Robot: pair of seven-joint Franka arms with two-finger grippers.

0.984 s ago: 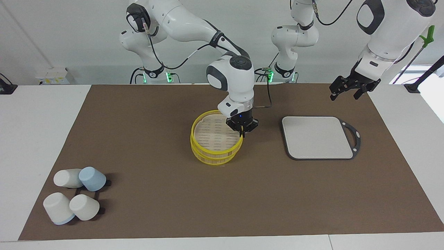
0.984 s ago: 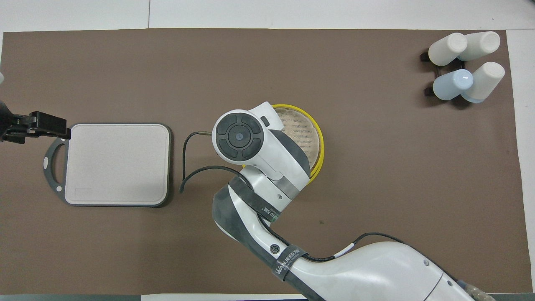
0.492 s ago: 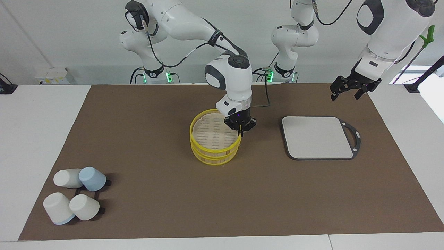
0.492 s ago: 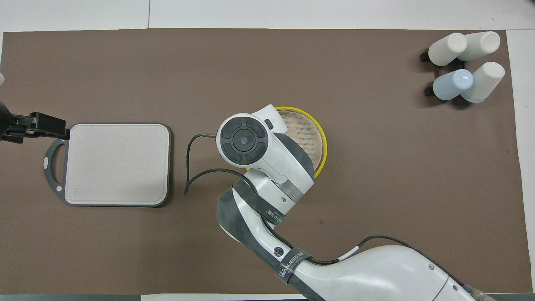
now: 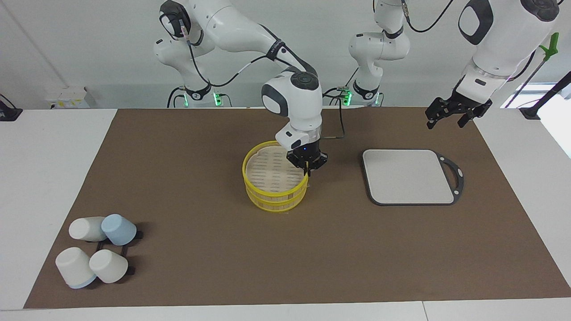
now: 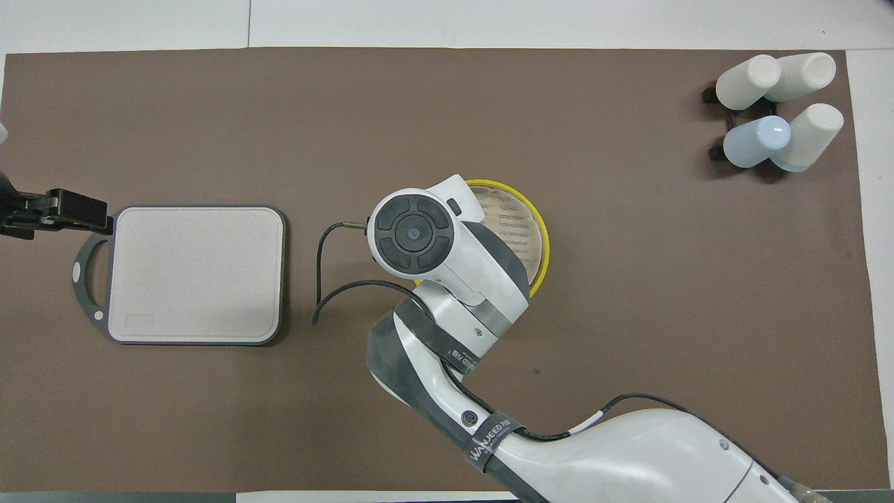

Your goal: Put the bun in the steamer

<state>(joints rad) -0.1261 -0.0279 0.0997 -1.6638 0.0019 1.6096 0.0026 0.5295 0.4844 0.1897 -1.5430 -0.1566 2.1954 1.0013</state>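
Left gripper [image 5: 448, 117] waits, jaws apart, empty, over the mat by the grey board [image 5: 408, 176]; right gripper [image 5: 307, 170] pinched on the steamer [image 5: 273, 180] rim toward the board; bun nowhere visible; steamer top bare, placing undone; cups [image 5: 98, 249] farthest.

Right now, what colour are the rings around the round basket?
Bright yellow. The steamer shows its rims best in the facing view.

Two high opposed cameras share the table [image 5: 134, 178].
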